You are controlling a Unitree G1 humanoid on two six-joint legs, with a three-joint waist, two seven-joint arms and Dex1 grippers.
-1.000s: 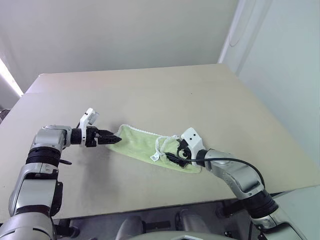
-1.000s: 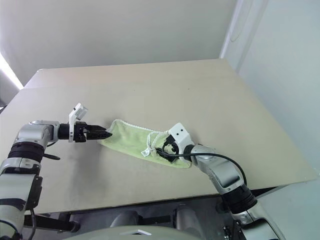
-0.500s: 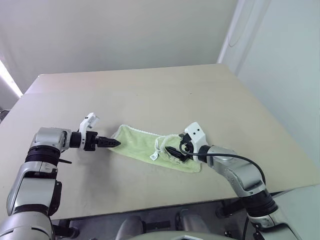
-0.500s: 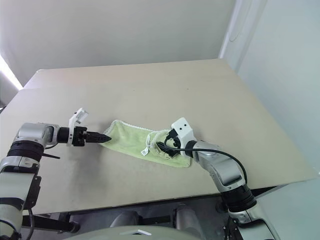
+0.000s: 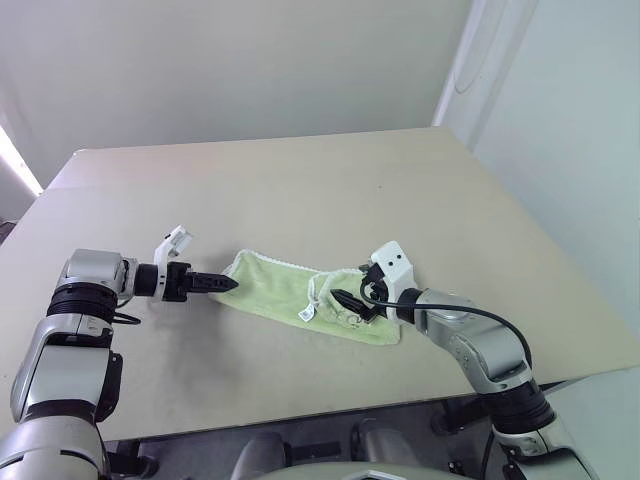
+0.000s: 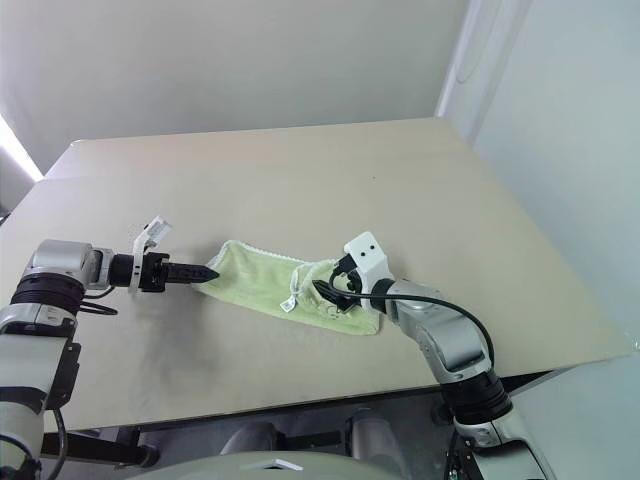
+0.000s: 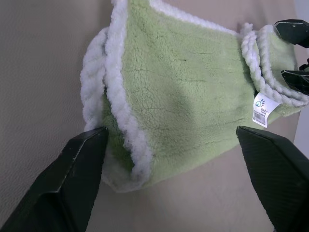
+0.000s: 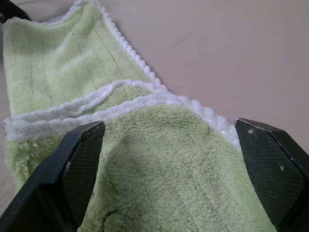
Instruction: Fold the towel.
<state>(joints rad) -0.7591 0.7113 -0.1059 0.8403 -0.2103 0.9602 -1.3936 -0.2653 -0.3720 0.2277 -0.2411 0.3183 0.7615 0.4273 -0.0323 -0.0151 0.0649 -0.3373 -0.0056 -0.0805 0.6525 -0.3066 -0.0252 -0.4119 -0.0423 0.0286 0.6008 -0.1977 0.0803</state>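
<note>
Pale green terry with white edging, the towel (image 5: pixel 305 296) lies as a narrow strip near the front edge of the beige table (image 5: pixel 330 190), already doubled on itself, its long axis running from the robot's left and slightly back toward its right and front; the left gripper (image 5: pixel 222 284) sits just at the strip's left end, fingers (image 7: pixel 79 169) spread wide with that folded end lying between them, nothing clamped; the right gripper (image 5: pixel 345 300) is over the opposite end, where the cloth is bunched and a small white tag (image 7: pixel 263 109) hangs, and its fingers (image 8: pixel 79 166) are likewise parted above the pile, not pinching it; each arm is therefore nearest its own end; the left forearm reaches inward along the strip's line, pointing rightward and a little down, while the right forearm comes in from the front corner, angled toward the left; I judge the next fold turns on one end being carried along that axis onto the other
</note>
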